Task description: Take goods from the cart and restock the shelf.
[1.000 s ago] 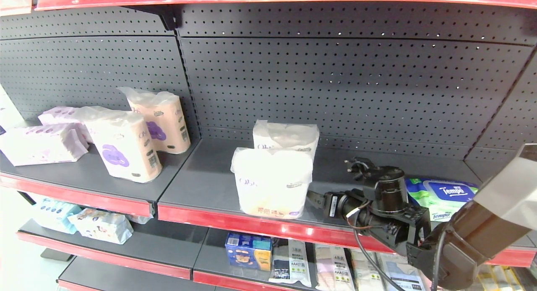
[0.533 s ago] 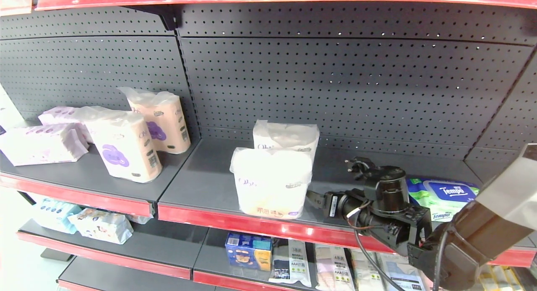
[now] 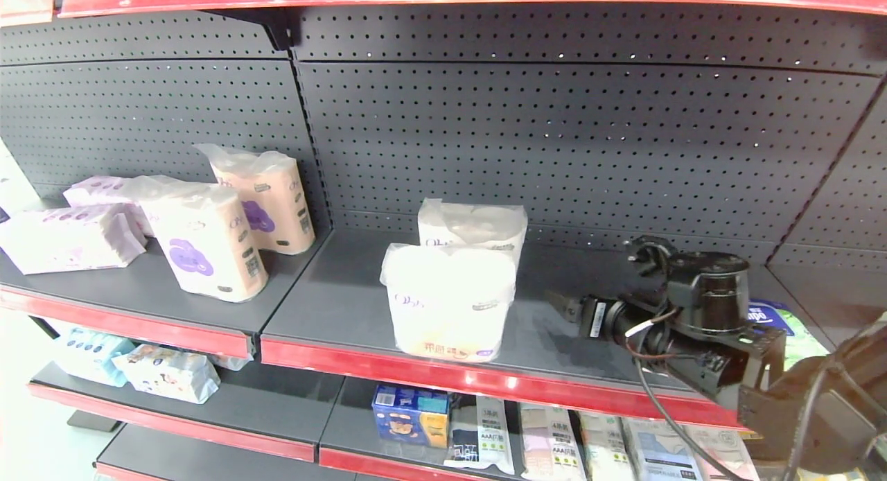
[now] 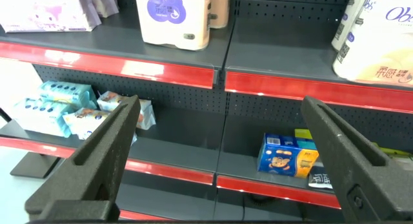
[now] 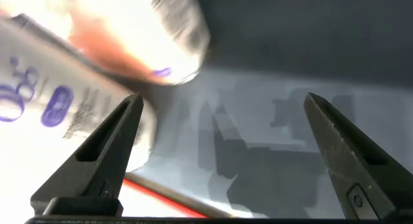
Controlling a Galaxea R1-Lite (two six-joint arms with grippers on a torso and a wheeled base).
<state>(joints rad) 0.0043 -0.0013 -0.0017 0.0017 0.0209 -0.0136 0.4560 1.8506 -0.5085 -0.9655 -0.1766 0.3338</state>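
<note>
A white pack of paper rolls (image 3: 449, 301) stands near the front edge of the dark shelf (image 3: 332, 308), with a second white pack (image 3: 471, 224) right behind it. My right gripper (image 3: 558, 302) hovers low over the shelf to the right of the front pack, apart from it, open and holding nothing. Its wrist view shows the spread fingers (image 5: 97, 159) with the white pack (image 5: 64, 88) blurred to one side. A green wipes pack (image 3: 797, 328) lies behind the right arm, mostly hidden. My left gripper (image 4: 219, 153) is open and holds nothing, above shelf level, facing the lower shelves.
Two peach roll packs (image 3: 208, 238) and pink tissue packs (image 3: 66, 238) fill the left bay. A perforated back wall (image 3: 554, 141) closes the shelf. Lower shelves hold a blue box (image 3: 409, 415), flat packets (image 3: 547, 439) and pale blue packs (image 4: 58, 101). Bare shelf lies between the white packs and the right arm.
My right arm has swung to the right, away from the front white pack, and now covers most of the green wipes pack. The packs have not moved.
</note>
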